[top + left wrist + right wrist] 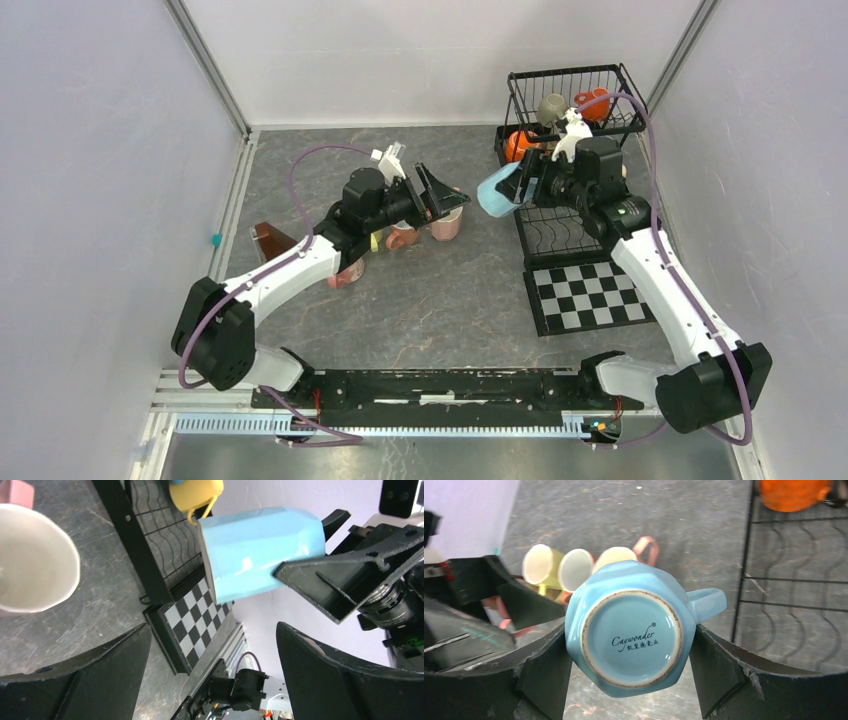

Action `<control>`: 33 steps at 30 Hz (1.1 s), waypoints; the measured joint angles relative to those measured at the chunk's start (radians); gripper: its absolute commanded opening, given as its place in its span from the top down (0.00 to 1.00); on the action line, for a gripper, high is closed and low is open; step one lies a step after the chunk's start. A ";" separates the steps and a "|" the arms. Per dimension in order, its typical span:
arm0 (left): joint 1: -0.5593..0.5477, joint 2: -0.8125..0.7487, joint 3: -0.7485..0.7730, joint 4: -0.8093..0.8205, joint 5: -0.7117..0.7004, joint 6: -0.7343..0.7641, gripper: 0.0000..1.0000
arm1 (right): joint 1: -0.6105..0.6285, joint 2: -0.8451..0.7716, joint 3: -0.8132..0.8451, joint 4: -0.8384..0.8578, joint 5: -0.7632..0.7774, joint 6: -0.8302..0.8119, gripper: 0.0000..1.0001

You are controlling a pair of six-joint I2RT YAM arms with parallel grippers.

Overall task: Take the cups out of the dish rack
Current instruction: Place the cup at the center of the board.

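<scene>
My right gripper (512,186) is shut on a light blue cup (492,192) and holds it above the table, left of the black wire dish rack (622,85). In the right wrist view the cup's base (631,630) faces the camera, clamped between both fingers, handle to the right. My left gripper (437,193) is open and empty, close to the left of that cup, which also shows in the left wrist view (260,550). A grey-olive cup (552,107) and an orange cup (592,103) sit in the upper tier. Another orange cup (520,145) sits lower.
Pink cups (447,222) and a yellow one (372,243) stand on the table under the left arm. A cream cup (35,560) and a yellow cup (195,492) by the rack show in the left wrist view. A checkered mat (590,295) lies in front of the rack. A brown wedge (270,240) lies at the left.
</scene>
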 measured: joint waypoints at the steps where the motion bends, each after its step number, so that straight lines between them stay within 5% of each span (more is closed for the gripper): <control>1: 0.000 0.002 0.002 0.012 0.001 -0.009 0.01 | 0.009 -0.002 0.000 0.015 -0.017 0.015 0.93; 9: 0.014 0.011 0.004 0.127 0.015 -0.096 0.07 | 0.049 -0.004 0.000 0.097 -0.107 0.123 0.93; 33: 0.035 0.046 -0.047 0.591 0.114 -0.451 0.59 | 0.055 0.020 -0.037 0.405 -0.312 0.406 0.93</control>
